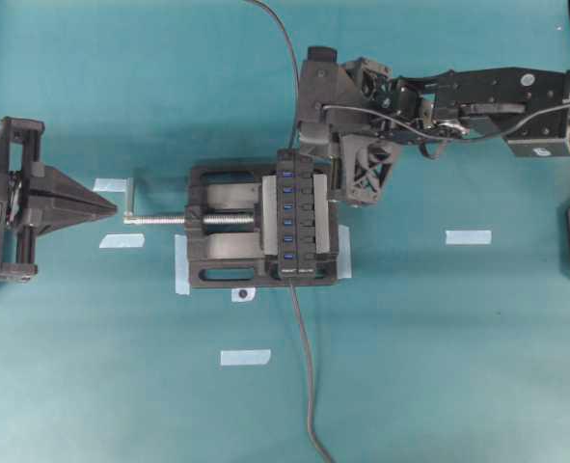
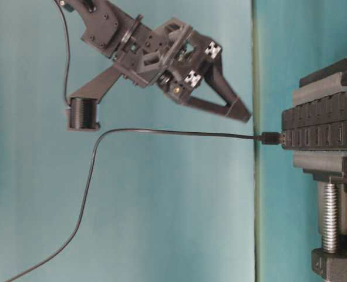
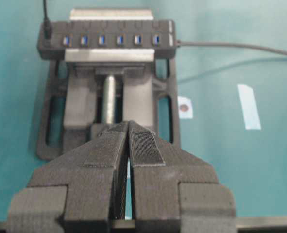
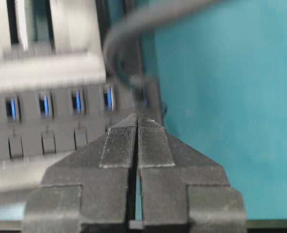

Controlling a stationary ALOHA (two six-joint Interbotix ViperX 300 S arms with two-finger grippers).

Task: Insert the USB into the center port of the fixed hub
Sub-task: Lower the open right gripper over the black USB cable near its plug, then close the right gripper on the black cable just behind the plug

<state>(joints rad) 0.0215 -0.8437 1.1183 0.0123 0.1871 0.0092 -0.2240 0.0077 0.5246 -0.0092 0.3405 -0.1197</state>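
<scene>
Reading "VEMONT": fixed hub (image 2: 323,126) end label

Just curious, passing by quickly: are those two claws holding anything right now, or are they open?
Left gripper: closed, holding nothing.
Right gripper: closed, holding nothing; it hovers by the fixed hub.

Counter (image 1: 439,367): matt teal cloth-like covering, smooth. Vise (image 1: 212,265): matt black plastic, layered printed look; screw (image 1: 159,219) bare threaded silver metal; jaw plates (image 3: 109,55) dull brushed metal. Fixed hub (image 1: 296,217): black plastic, slight sheen. Tool (image 3: 128,131) pads (image 3: 145,148): finely ribbed matt black. Tape strips (image 1: 468,236): pale, papery. Cable (image 2: 179,133): smooth dark rubbery sheath.
</scene>
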